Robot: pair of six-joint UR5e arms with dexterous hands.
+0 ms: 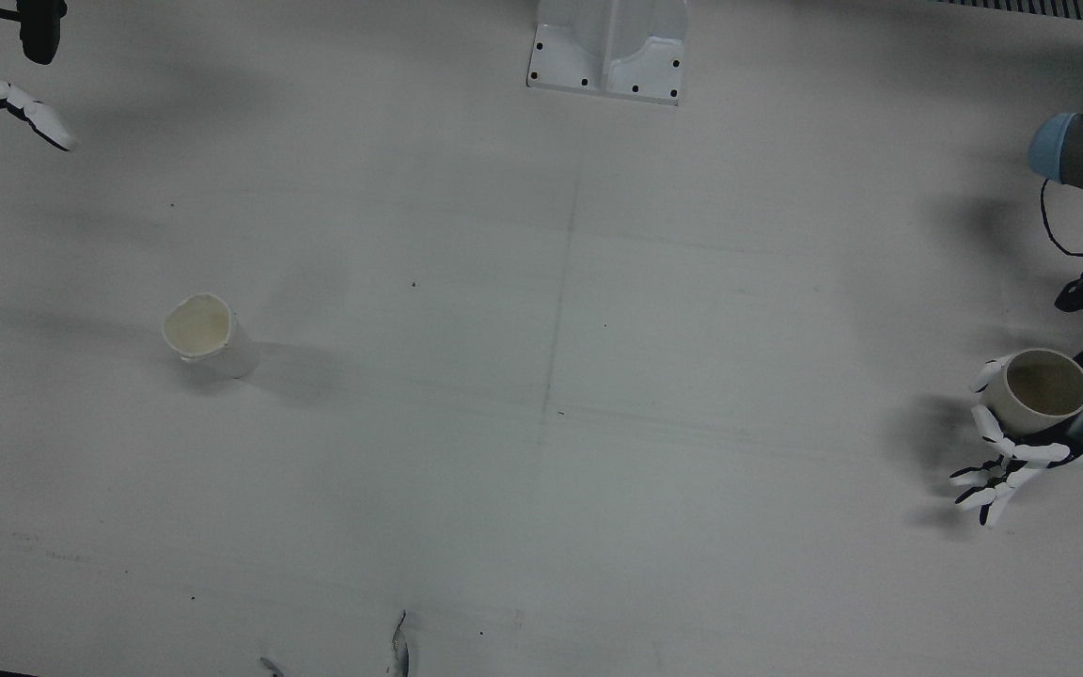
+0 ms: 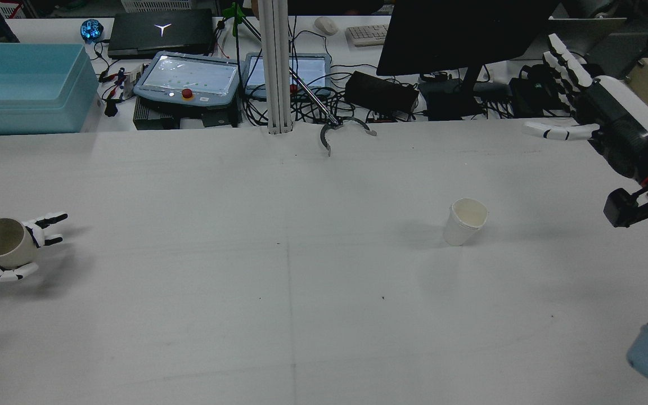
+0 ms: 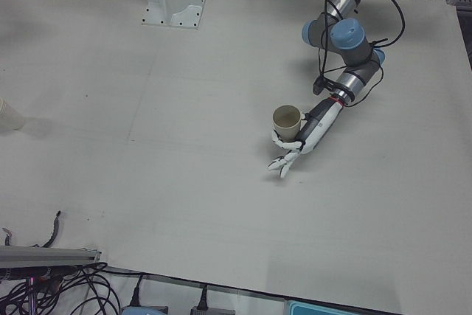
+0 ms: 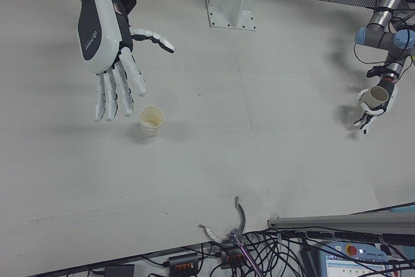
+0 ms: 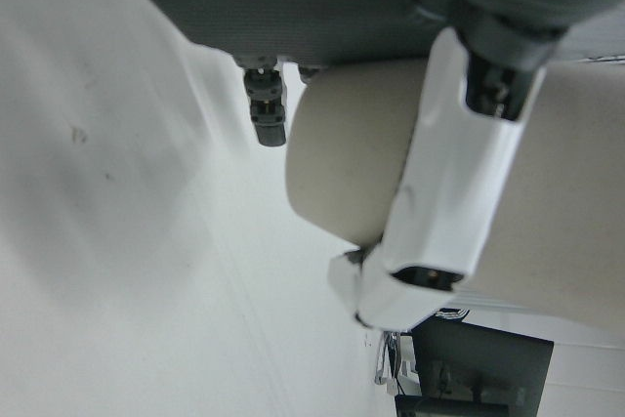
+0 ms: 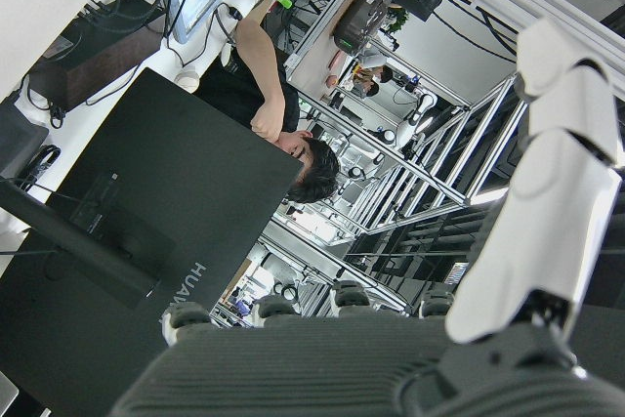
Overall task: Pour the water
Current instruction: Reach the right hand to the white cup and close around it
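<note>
Left hand [image 1: 1021, 442] low, wrapped around upright beige cup [image 1: 1038, 390], right hand [image 4: 111, 63] raised, fingers spread, empty

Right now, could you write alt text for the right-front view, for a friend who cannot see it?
A large white robot hand, the right one, hangs open with fingers spread beside a small white paper cup standing upright on a pale grey table. Far off at the view's right edge, the left hand holds a beige cup upright.
</note>
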